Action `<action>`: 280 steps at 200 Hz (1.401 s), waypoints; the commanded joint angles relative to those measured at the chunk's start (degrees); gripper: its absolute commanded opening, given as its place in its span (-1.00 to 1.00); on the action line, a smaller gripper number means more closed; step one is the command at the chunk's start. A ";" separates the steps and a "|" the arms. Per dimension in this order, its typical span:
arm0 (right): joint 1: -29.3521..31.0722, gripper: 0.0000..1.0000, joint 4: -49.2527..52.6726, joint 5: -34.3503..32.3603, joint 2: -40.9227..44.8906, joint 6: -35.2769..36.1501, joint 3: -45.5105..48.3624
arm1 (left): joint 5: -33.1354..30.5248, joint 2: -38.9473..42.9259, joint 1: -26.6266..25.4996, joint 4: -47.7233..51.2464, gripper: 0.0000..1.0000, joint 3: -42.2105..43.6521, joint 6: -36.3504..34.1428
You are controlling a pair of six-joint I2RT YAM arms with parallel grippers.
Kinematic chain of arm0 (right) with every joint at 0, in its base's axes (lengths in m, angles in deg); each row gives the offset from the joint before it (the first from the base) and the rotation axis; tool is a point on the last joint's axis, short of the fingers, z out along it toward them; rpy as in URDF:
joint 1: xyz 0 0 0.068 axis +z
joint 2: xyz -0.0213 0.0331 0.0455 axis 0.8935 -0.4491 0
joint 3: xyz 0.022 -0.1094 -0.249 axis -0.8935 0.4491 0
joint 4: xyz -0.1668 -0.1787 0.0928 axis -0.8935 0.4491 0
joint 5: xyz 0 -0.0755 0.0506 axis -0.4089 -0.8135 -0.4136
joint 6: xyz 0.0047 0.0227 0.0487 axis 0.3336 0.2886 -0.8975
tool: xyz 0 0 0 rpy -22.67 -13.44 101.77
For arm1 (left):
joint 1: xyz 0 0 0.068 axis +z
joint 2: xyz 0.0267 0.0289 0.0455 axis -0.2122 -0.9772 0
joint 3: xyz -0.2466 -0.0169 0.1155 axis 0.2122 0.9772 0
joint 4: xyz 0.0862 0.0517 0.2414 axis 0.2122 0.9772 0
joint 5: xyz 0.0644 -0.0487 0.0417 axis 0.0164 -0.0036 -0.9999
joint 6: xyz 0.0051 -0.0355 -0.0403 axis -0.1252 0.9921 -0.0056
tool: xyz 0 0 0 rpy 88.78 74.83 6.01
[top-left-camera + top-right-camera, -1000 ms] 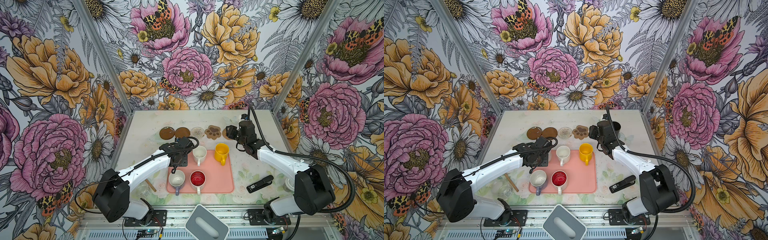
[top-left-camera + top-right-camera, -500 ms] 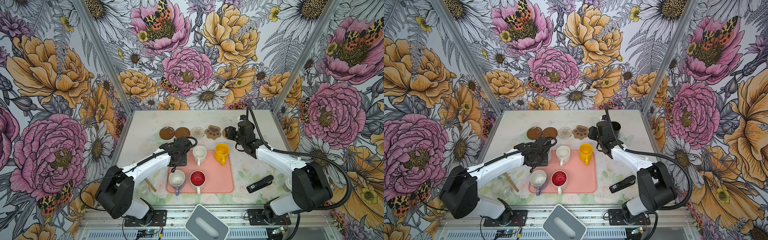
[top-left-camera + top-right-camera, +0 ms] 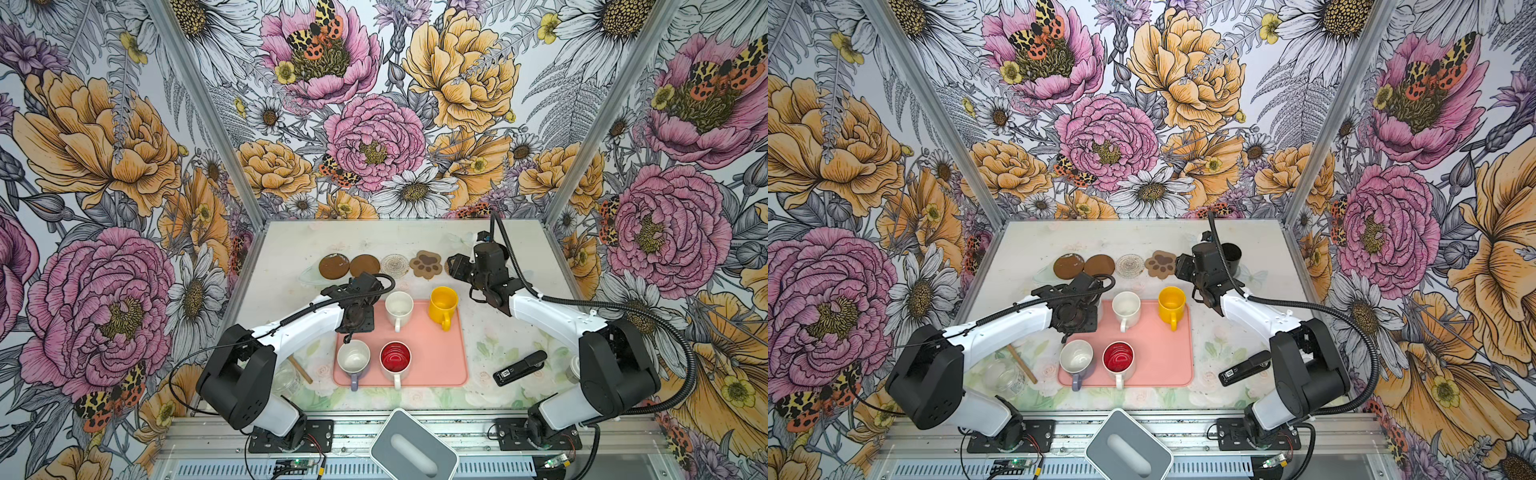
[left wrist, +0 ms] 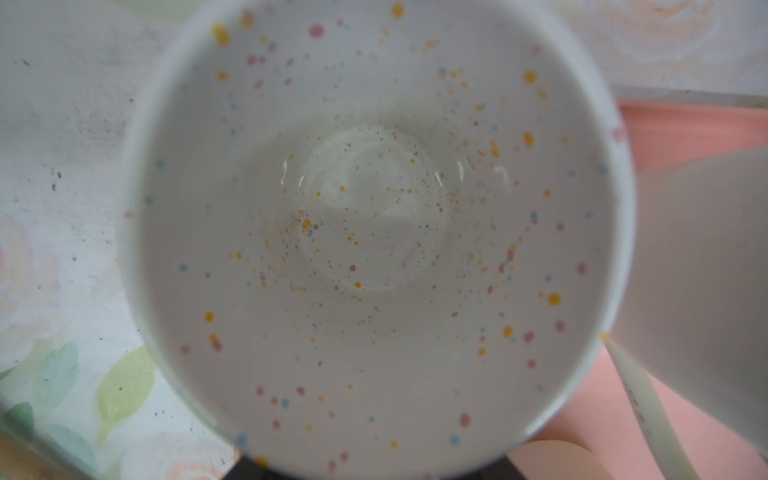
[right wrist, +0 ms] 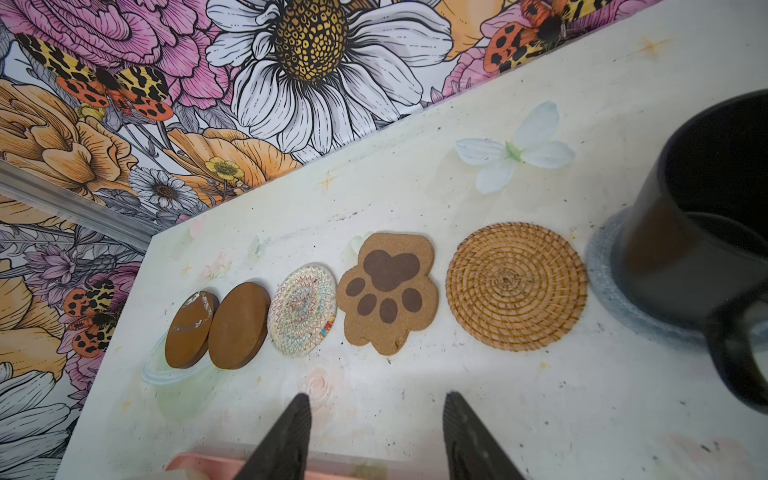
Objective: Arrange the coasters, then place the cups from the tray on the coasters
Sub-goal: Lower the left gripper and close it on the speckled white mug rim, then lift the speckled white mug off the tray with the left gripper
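Floral tabletop, speckled white cup directly beneath left tool

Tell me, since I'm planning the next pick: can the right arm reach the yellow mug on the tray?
Probably yes: the yellow mug stands at the tray's far right corner, close to the right end effector, which is open and empty, with nothing between them.

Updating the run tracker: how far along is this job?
Done: six coasters lie in a row, and the black mug stands on the grey-blue coaster at the right end. In hand: the left gripper is over a speckled white mug at the tray's far-left corner; grip not visible. The right gripper is open, empty. Left: white mug, yellow mug, lavender mug, red-inside mug on the tray; five coasters bare.
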 commanded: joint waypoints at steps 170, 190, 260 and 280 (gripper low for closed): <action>-1.41 0.07 -2.11 2.05 -0.99 -1.53 -1.22 | 2.37 -4.19 1.45 -4.32 -0.81 1.49 -0.72; -1.48 0.07 -2.16 2.06 -0.97 -1.51 -1.16 | 2.44 -4.59 1.45 -4.27 -1.00 1.30 -0.72; -1.58 0.07 -2.15 2.25 -0.96 -1.60 -1.14 | 0.69 -0.60 1.28 -4.33 -1.00 1.80 0.09; -1.57 0.08 -2.25 2.38 -1.08 -1.62 -1.15 | 1.11 0.75 1.28 -4.23 -1.00 1.58 0.24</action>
